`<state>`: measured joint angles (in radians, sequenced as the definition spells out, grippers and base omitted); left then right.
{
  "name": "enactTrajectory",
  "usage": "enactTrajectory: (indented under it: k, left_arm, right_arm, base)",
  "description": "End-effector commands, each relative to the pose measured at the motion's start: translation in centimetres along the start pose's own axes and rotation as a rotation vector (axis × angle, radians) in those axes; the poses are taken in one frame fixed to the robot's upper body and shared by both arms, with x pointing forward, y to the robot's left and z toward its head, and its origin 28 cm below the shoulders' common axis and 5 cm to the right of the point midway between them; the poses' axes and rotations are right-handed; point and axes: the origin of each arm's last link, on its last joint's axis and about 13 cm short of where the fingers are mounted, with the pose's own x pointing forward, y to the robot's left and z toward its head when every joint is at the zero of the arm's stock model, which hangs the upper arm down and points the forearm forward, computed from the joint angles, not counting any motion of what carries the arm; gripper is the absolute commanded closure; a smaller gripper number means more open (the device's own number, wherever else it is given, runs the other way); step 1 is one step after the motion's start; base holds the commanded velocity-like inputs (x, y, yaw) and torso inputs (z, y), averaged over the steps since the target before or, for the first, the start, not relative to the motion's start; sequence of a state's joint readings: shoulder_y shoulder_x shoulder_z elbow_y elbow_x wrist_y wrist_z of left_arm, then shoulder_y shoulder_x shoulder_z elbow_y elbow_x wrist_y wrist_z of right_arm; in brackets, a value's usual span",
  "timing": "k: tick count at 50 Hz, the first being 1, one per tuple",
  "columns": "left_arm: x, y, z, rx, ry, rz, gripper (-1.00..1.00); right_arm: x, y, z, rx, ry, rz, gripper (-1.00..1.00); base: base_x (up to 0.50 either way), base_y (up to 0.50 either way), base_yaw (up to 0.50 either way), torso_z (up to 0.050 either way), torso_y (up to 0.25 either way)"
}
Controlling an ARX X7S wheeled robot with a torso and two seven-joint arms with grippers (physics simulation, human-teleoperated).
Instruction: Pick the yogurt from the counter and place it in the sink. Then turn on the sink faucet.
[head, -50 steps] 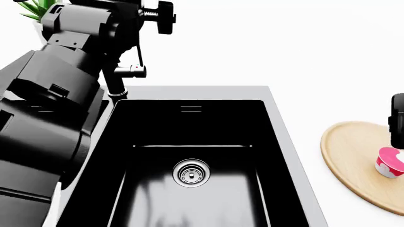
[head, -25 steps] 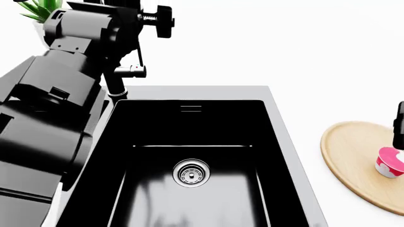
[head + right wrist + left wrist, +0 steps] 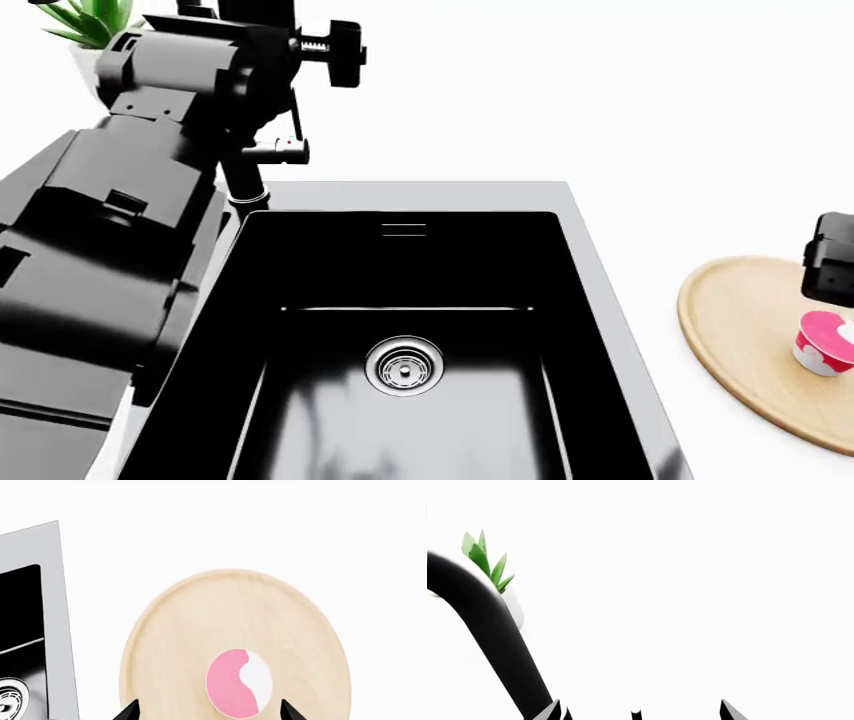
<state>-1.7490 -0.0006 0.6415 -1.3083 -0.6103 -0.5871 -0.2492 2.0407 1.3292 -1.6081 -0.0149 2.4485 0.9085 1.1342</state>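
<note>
One yogurt (image 3: pixel 239 682) stands on one round wooden board (image 3: pixel 233 610), on the white surface (image 3: pixel 694 120) beside the sink (image 3: pixel 400 330). The right end effector (image 3: pixel 208 711) is above it, fingers spread, holding nothing. One faucet (image 3: pixel 244 165). Left end effector (image 3: pixel 639 711) released near one plant (image 3: pixel 486 562).

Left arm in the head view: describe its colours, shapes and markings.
The left arm is built of boxy glossy black segments with grey-lit faces. Its upper joint housing is cylindrical, and a black gripper with blocky fingers is at its far end. No cables or lettering are discernible.
</note>
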Motion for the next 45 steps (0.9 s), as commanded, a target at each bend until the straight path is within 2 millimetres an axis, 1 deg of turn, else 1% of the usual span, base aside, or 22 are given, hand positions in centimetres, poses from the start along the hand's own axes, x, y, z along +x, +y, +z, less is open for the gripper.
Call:
enactTrajectory:
  k: [1,5,8,18,22,33,45]
  left_arm:
    - [0.1,0.0,-0.4,0.0,0.008,0.001,-1.0]
    - [0.1,0.0,-0.4,0.002,0.009,0.0,-1.0]
    - [0.2,-0.1,-0.6,0.001,0.011,-0.001,-1.0]
    - [0.1,-0.1,-0.5,0.004,0.012,-0.004,-1.0]
    - [0.2,-0.1,-0.6,0.003,0.014,0.002,-1.0]
    - [0.3,-0.2,-1.1,0.001,0.024,-0.002,-1.0]
    - [0.4,-0.2,-1.2,-0.001,0.026,-0.006,-1.0]
  right_arm:
    - [2.3,-0.8,-0.3,0.04,0.021,-0.054,-1.0]
    - [2.1,-1.0,-0.1,0.045,0.017,-0.066,-1.0]
    - [2.4,-1.0,-0.2,0.049,0.015,-0.063,-1.0]
    - [4.7,-1.0,-1.0,0.062,0.046,-0.041,-1.0]
    - [6.0,-1.4,-1.4,0.078,0.066,-0.054,-1.0]
    - [7.3,-1.7,-2.2,0.094,0.091,-0.054,-1.0]
    - [9.0,-1.7,-3.4,0.093,0.132,-0.054,-1.0]
  base:
    - [0.0,0.0,0.0,0.0,0.0]
    - [0.0,0.0,0.0,0.0,0.0]
    - [0.0,0.0,0.0,0.0,0.0]
    - [0.0,0.0,0.0,0.0,0.0]
    - [0.0,0.0,0.0,0.0,0.0]
    - [0.0,0.0,0.0,0.0,0.0]
    - [0.0,0.0,0.0,0.0,0.0]
